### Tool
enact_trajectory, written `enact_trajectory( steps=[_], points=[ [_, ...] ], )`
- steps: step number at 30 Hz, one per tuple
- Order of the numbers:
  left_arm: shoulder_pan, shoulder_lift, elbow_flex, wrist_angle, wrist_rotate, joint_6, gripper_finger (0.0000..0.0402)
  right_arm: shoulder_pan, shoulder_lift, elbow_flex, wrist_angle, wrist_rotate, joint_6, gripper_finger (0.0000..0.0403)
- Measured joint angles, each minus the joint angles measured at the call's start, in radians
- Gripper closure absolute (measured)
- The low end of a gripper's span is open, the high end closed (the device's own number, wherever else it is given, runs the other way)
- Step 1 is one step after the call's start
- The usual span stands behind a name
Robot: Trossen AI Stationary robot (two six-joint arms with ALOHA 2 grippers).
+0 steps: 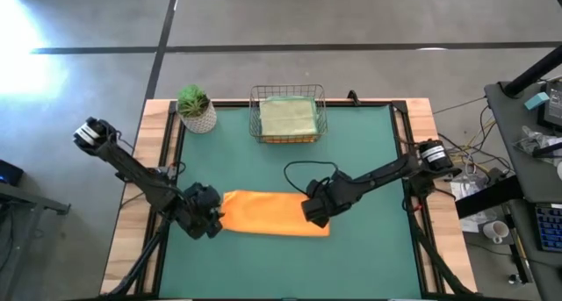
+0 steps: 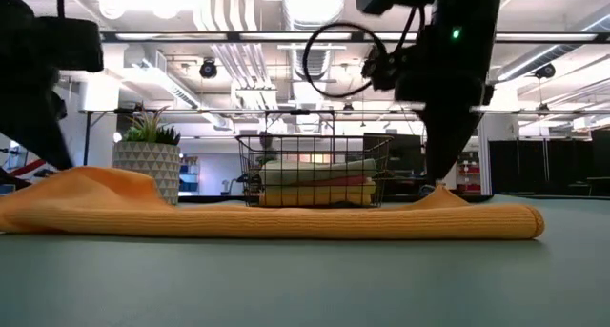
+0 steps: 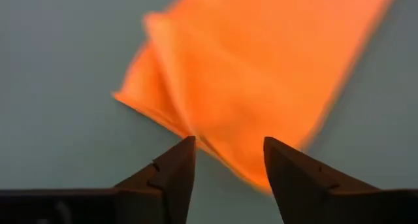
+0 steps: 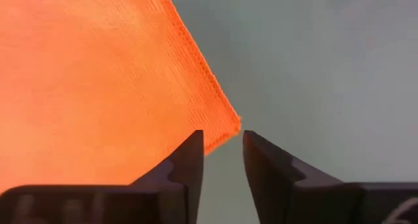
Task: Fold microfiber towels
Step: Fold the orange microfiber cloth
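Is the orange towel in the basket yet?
No, the orange towel lies folded on the green mat between both arms; the basket sits apart by the far edge.

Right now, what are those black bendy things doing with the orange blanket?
They are two robot arms. One picture looks down from above, one looks across the table, and two come from cameras on the arms' wrists. On the green table lies a folded orange microfiber towel. The left pincer and right pincer are open at its ends, holding nothing. Behind stand a wire mesh basket of folded towels and a small potted green plant.
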Motion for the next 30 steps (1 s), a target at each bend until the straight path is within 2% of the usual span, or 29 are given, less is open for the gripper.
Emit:
enact_trajectory(
  steps=[3,6,11,16,23,30],
  points=[
    [0.000,-0.026,0.041,-0.020,0.115,0.120,0.0231,0.003,-0.053,0.000,-0.020,-0.043,-0.044,0.0290],
    [-0.008,-0.044,0.103,-0.011,0.173,0.257,0.0231,0.028,-0.114,-0.001,-0.023,-0.037,-0.073,0.0282],
    [-0.041,-0.009,0.169,0.001,0.176,0.391,0.0231,0.100,-0.180,-0.016,-0.005,-0.009,-0.093,0.0277],
    [-0.076,0.123,0.167,0.000,0.176,0.424,0.0231,0.182,-0.180,-0.062,0.109,0.027,-0.126,0.0277],
    [-0.075,0.286,0.226,0.032,0.116,0.474,0.0231,0.242,-0.132,-0.108,0.300,0.029,-0.289,0.0271],
    [-0.075,0.308,0.217,0.035,0.097,0.496,0.0231,0.241,-0.057,-0.110,0.365,0.028,-0.389,0.0276]
  ],
)
